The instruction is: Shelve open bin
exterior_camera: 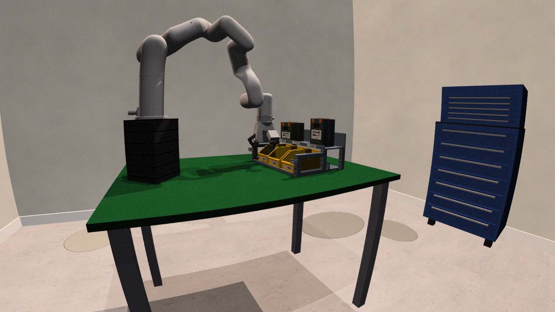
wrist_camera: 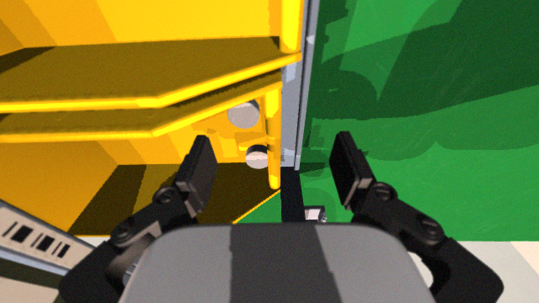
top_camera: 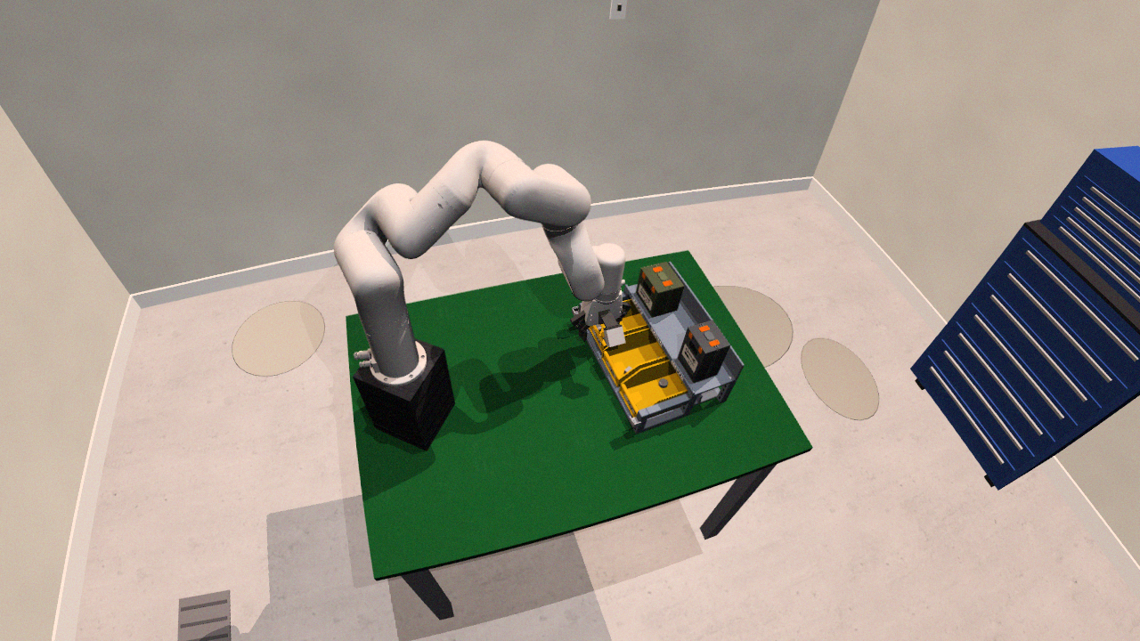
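Note:
Three yellow open bins stand side by side on the grey shelf (top_camera: 665,416) (wrist_camera: 290,130), open fronts out: a near bin (top_camera: 655,395) (exterior_camera: 288,166), a middle bin (top_camera: 633,358) (exterior_camera: 274,161) (wrist_camera: 189,21) and a far bin (exterior_camera: 262,158) (wrist_camera: 63,181). They look level, behind the front lip. The far bin holds grey round parts (wrist_camera: 243,114) (wrist_camera: 257,159). My gripper (wrist_camera: 272,148) is wide open at the far bin's front wall, one finger on the inner side, one on the outer side, neither touching it. The far bin's rear end is hidden in the wrist view.
An upper board (top_camera: 673,325) runs over the bins' rear, its label strip (wrist_camera: 41,238) close to my inner finger. Two dark boxes (top_camera: 660,290) (top_camera: 701,354) (exterior_camera: 292,131) (exterior_camera: 322,131) stand on it. Shelf and robot base stand on the green table (top_camera: 509,478) (exterior_camera: 217,197).

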